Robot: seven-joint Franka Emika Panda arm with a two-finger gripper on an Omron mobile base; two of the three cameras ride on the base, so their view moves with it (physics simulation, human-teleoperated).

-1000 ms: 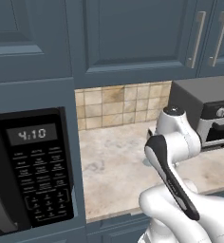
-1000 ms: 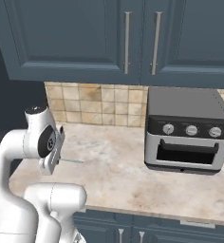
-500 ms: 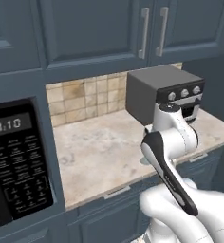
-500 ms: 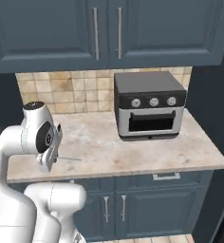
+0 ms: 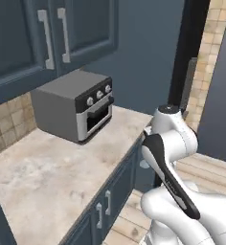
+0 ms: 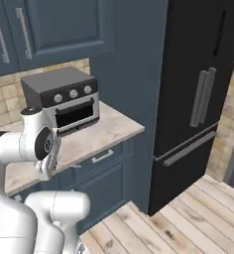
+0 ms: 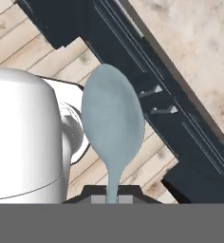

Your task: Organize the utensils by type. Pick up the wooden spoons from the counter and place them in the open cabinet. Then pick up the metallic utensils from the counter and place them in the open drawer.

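My gripper (image 7: 112, 195) is shut on the thin handle of the small pale silver-blue spoon (image 7: 113, 124). Its oval bowl points away from the hand, over the wooden floor and the slate-blue cabinet fronts (image 7: 147, 80). The beige marbled counter (image 7: 199, 42) runs across the upper right of the hand view. In the base views the arm (image 5: 168, 139) is folded in front of the counter's (image 5: 48, 177) right end, by the grey toaster oven (image 5: 74, 103). The wooden spoon, the black-handled utensil and the open drawer are out of view.
A tall black fridge (image 6: 203, 89) stands right of the counter (image 6: 111, 130), past a slate-blue side panel. Shut upper cabinets (image 6: 54, 25) hang over the toaster oven (image 6: 64, 96). A wooden plank floor (image 6: 188, 218) spreads in front of the lower cabinets (image 6: 96, 183).
The whole picture has swung: the camera turned to the right, the microwave left the view, and the counter's end and the fridge came in. The arm's pose looks unchanged.
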